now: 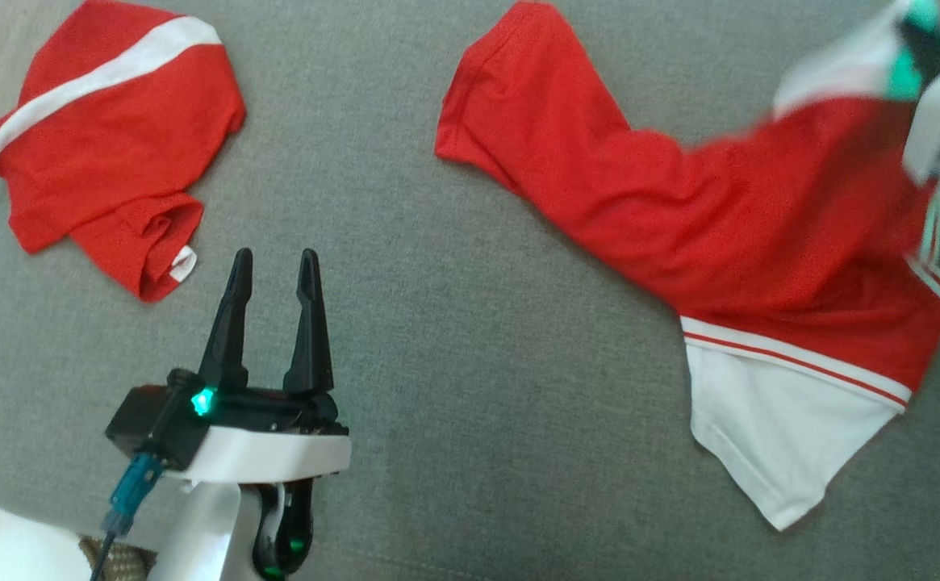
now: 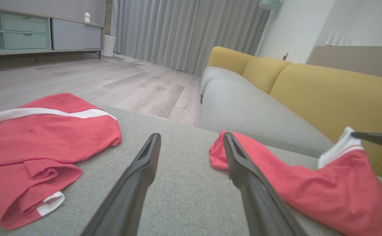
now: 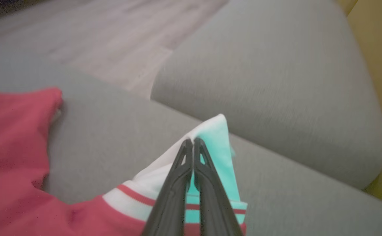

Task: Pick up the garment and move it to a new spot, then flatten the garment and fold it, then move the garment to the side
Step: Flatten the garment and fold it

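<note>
Two red shirts are lying on the grey seat.

Right gripper is pinching a white corner of the spread shirt, fingers pressed together on the cloth (head view is blurring that spot, wrist view is showing it clearly). That corner is standing lifted off the seat at the far right. The rest of the shirt is lying stretched over the seat's right half, with the red sleeve end pointing toward the top middle and the white panel with red stripes trailing at lower right.

Left gripper is pointing forward with fingers spread apart, holding nothing. It is sitting near the bundled shirt and not touching it. The bundled shirt is lying at the seat's far left, white stripe across its top, rolled edge facing the left gripper.

Open room: a wide bare band of grey is running between the two shirts, from the left gripper up to the sleeve end. Past the seat's far edge, wooden floor is showing. A grey-and-yellow sofa is standing just beside the seat, behind the spread shirt.
</note>
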